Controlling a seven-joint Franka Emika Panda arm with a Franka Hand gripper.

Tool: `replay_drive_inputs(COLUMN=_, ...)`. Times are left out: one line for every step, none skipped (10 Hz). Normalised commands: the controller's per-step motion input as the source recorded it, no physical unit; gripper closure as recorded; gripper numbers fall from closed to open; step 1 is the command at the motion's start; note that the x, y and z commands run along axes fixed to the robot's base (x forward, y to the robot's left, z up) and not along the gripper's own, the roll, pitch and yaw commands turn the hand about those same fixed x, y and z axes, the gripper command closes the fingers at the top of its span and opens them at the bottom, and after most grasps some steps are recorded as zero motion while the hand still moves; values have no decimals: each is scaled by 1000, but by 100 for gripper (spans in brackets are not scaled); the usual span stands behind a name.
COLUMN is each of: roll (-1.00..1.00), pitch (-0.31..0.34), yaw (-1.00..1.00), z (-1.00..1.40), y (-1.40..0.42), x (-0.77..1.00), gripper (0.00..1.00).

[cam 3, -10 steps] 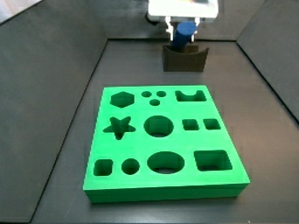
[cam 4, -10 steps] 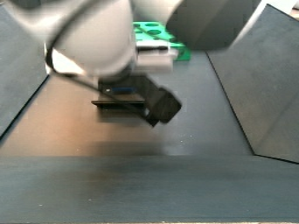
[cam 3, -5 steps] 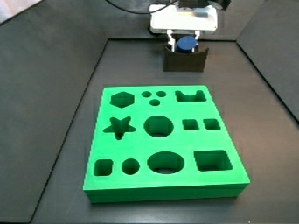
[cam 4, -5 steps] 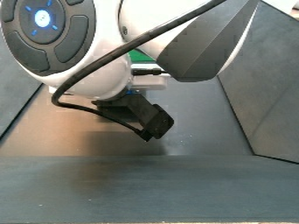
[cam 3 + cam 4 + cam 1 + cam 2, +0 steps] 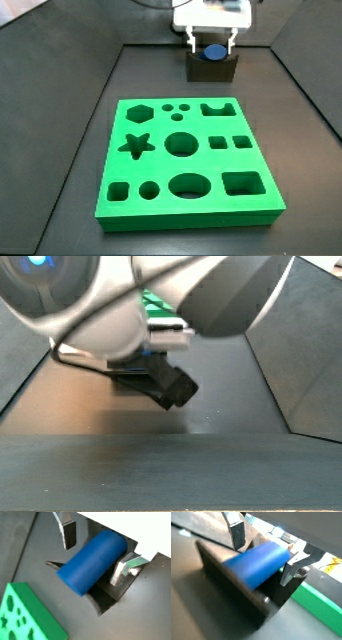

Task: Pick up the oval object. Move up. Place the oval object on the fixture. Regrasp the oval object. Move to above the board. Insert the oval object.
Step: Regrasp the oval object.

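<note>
1. On the dark floor in a side view, your gripper (image 5: pixel 213 42) is hovering over the fixture (image 5: pixel 211 68), beyond the board (image 5: pixel 187 160).
2. In both wrist views, your fingers (image 5: pixel 68 532) (image 5: pixel 236 534) are standing wide, apart from the oval object (image 5: pixel 92 561) (image 5: pixel 256 561) lying in the fixture's notch.

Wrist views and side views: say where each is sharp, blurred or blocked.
Both wrist views: oval object large in the frame, edges soft in one. A side view: board crisp, gripper small above the fixture. The side view behind the arm: blurred arm blocks most.
</note>
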Motion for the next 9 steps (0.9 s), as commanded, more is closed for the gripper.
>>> replay_drive_inputs(roll=76, pitch=73, yaw=-2, z=1000, y=-8, x=-30, gripper=0)
replay_drive_inputs(roll=69, pitch=76, yaw=-10, z=1000, y=-6, x=-38, gripper=0)
replay_drive_inputs(roll=58, pitch=80, yaw=-19, z=952, y=-1, x=-38, gripper=0)
replay_drive_inputs(roll=51, pitch=85, yaw=-30, z=720, y=0, x=-28, gripper=0)
replay_drive_inputs(roll=48, pitch=76, yaw=-35, z=538, y=0, x=-24, gripper=0)
replay_drive_inputs(roll=46, pitch=69, yaw=-38, z=424, y=0, x=-24, gripper=0)
replay_drive_inputs(roll=1000, pitch=62, yaw=16, z=994, y=-1000, x=-75, gripper=0)
replay_drive_inputs(roll=1000, pitch=60, yaw=16, z=910, y=-1000, x=-71, gripper=0)
replay_drive_inputs(roll=1000, pitch=48, yaw=15, z=830, y=-1000, x=-96, gripper=0)
